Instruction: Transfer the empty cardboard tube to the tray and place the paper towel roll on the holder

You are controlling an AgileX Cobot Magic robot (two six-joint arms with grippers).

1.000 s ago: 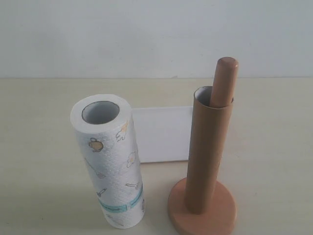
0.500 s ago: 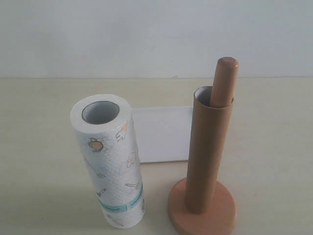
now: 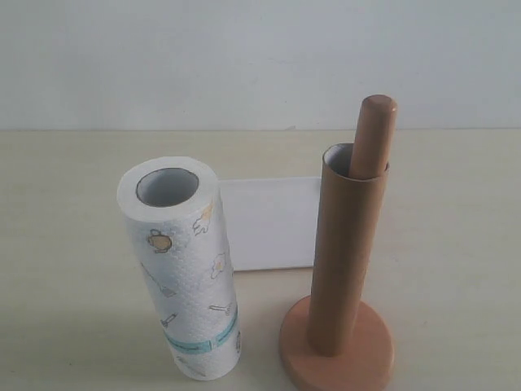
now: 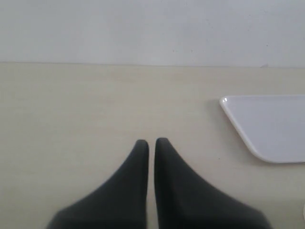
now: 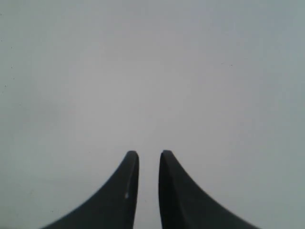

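Left fingers [image 4: 136, 171]: dark, tapered, drawn almost together with only a thin slit between the tips; nothing held. Poised over bare worktop [image 4: 71, 105], with a corner of the tray [image 4: 271, 126] off to one side, well clear of the tips.

Right fingers [image 5: 125, 181]: dark, tapered, tips close together with a narrow gap; nothing held. Seen against a plain pale grey surface only.

Paper towel roll [image 3: 183, 269]: white, embossed, printed with small utensil drawings. Upright on the worktop [image 3: 73, 244] at the left of the exterior view, grey core open at the top, teal band near the lower end. Near the holder's base, not touching.

Holder [image 3: 338, 358]: light-brown wooden stand, round disc base flat on the worktop at the right, pole upright.

Empty cardboard tube [image 3: 346, 252]: brown, thin-walled, sleeved over the holder's pole, lower end on the disc base. Rounded pole top [image 3: 376, 130] protruding above the tube's rim, against the near right side of the opening.

Tray: white, flat, low-rimmed, lying on the worktop behind and between roll and tube, its ends partly hidden by both.

Wall [image 3: 244, 57]: plain pale grey, behind the worktop.
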